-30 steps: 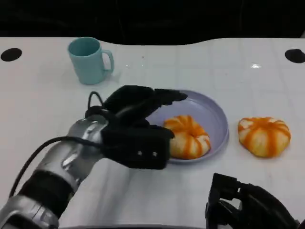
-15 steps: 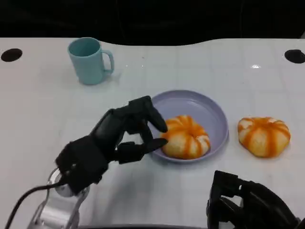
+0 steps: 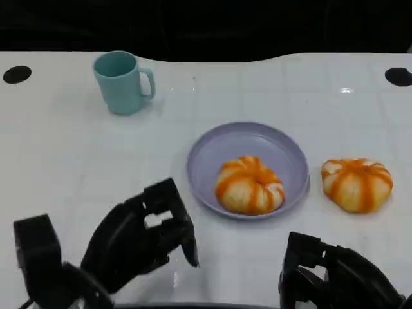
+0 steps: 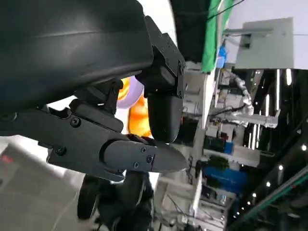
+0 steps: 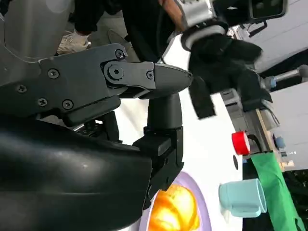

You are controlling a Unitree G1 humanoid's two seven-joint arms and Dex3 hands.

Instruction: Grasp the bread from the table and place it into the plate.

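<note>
The white desk (image 3: 77, 161) lies bare between the teal mug (image 3: 121, 82) near its far edge and the lilac plate (image 3: 212, 151). One orange-striped bread (image 3: 249, 185) rests inside the plate; a second bread (image 3: 356, 183) sits just right of the rim. The left hand (image 3: 138, 238) hovers low with fingers closed, holding nothing. The right hand (image 3: 338, 280) sits at the near edge; it is nearly closed and empty. No legible markings.

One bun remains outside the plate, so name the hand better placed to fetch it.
Probably the right hand. The loose bread lies on the table right of the plate, just ahead of that hand; the left hand, holding nothing, would have to cross the plate.
</note>
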